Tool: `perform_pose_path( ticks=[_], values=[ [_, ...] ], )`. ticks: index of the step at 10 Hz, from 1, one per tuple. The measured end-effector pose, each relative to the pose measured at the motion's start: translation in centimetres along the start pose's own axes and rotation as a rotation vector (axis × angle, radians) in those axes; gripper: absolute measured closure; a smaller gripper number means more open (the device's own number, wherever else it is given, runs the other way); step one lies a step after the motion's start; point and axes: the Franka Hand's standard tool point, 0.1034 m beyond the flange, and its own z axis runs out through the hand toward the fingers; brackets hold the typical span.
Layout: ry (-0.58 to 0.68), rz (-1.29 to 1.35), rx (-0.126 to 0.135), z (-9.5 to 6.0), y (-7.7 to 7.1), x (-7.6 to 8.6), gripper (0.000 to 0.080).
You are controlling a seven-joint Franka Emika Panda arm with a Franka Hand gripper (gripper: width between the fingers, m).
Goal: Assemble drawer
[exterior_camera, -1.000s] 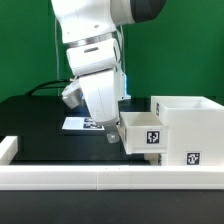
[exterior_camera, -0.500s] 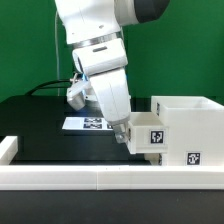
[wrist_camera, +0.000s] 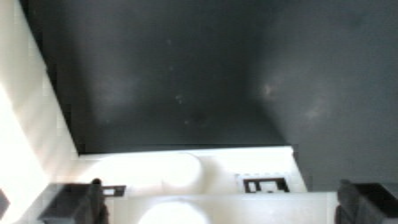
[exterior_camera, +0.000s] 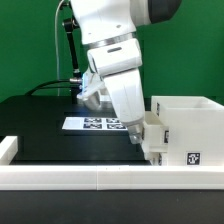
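Gripper (exterior_camera: 147, 137) low over the black table (exterior_camera: 45, 125), tilted, pressed against the front of the open drawer that sticks out of the housing (exterior_camera: 186, 130). Fingers wide apart in the wrist view (wrist_camera: 222, 203): dark fingertips (wrist_camera: 75, 202) at both lower corners of that picture, a white tray (wrist_camera: 196, 185) between them. Whether the pads actually bear on the tray's sides: cannot tell, contact lines out of sight. In the exterior view, part of that tray hidden behind the gripper body, the rest a white block at the housing's edge.

Housing standing upright at the exterior view's right, open top showing, one black-and-white tag (exterior_camera: 192, 156) on its near face, low down. Touching or nearly touching the low white border wall (exterior_camera: 70, 175) that runs across the foreground. Gripper directly beside the open drawer, no gap visible between them.

In the wrist view, a tag (wrist_camera: 265, 184) on the white tray surface between the fingers, with dark table beyond and a pale white wall along one side.

Marker board (exterior_camera: 97, 124) flat on the table behind the gripper, toward the exterior view's left of the housing, partly covered by the arm (exterior_camera: 115, 50). Green backdrop (exterior_camera: 30, 50) behind everything, a black cable (exterior_camera: 66, 40) hanging down past the arm.
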Motion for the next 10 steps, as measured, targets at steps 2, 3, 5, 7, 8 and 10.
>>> perform_pose_path(
  ticks=[2, 3, 5, 7, 8, 10],
  values=[
    [-0.02, 0.004, 0.004, 0.03, -0.02, 0.01, 0.015],
    [-0.027, 0.005, 0.005, 0.03, -0.02, 0.0, 0.015],
    [-0.03, 0.01, 0.005, 0.02, -0.02, -0.04, 0.015],
    [-0.03, 0.011, 0.005, 0.04, -0.04, -0.13, 0.015],
    [-0.03, 0.012, 0.006, 0.05, -0.05, -0.15, 0.015],
    [-0.029, -0.031, 0.001, -0.01, 0.09, -0.06, 0.015]
  ],
)
